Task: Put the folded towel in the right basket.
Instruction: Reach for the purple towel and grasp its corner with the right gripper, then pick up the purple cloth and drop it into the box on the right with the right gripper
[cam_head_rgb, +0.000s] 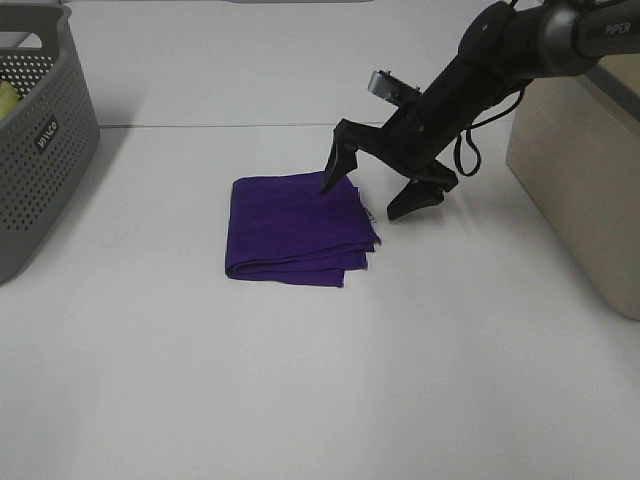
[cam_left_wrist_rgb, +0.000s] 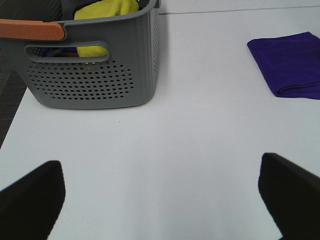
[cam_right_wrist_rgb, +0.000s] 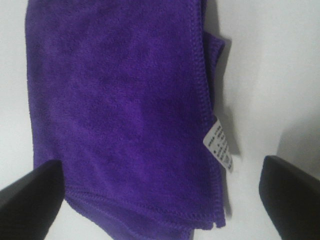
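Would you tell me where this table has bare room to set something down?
Bare: the wide near strip in front of the towel, and the stretch between the towel and the gray basket. Crowded: between the towel and the right basket, where the open right end effector hangs at the towel's edge.

The left basket (cam_head_rgb: 50, 140) runs off the exterior view's edge, and its wall hides most of its contents. The right basket (cam_head_rgb: 575, 190) is cropped too, its inside unseen. The label (cam_right_wrist_rgb: 220, 145) on the towel (cam_right_wrist_rgb: 115, 100) carries print too blurred to read.
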